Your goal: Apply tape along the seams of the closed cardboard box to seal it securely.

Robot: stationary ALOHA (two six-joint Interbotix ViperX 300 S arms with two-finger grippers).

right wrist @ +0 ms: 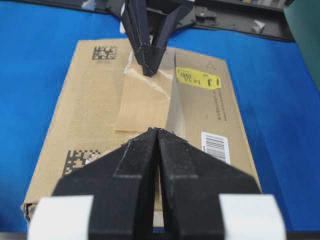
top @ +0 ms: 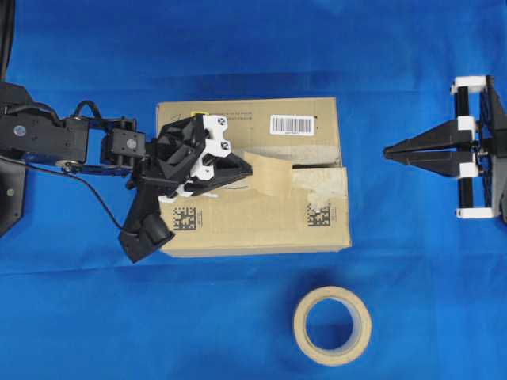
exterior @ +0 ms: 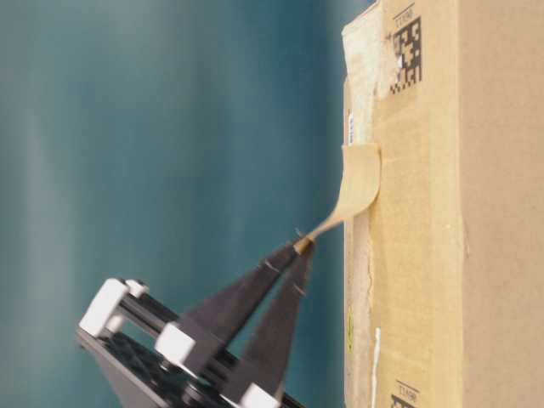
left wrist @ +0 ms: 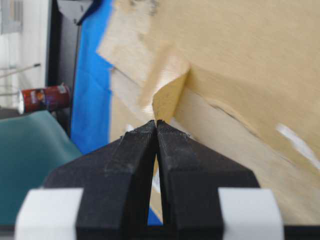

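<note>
In the overhead view the cardboard box [top: 253,178] lies in the middle of the frame on the blue worktop [top: 238,47], its long sides running left to right. Its top shows a white barcode label [top: 293,124] near the upper edge, a yellow sticker [right wrist: 198,78] seen from the right wrist view, and two black square codes along the lower edge, one at lower left [top: 184,218] and one at lower right [top: 318,214]. The seam [top: 317,168] runs left to right across the middle of the top, edged toward the right end with pale, torn old-tape remains. The left gripper [top: 247,169] reaches in from the left of the frame over the left half of the box; its fingers are pressed together on one end of the strip of tape [top: 269,176]. From there the tan strip stretches rightward along the seam, and its far end lies on the box top near the centre. The table-level view, where the box appears turned on its side, shows the strip rising off the cardboard in a curve to the pinching fingertips [exterior: 297,251], so the held end is lifted clear of the box. The right gripper [top: 388,150] sits at the right of the overhead frame, apart from the box and pointing toward it, its fingers shut together with nothing between them. A beige tape roll [top: 332,325] lies flat on the worktop in the lower middle, below the box and apart from it.
</note>
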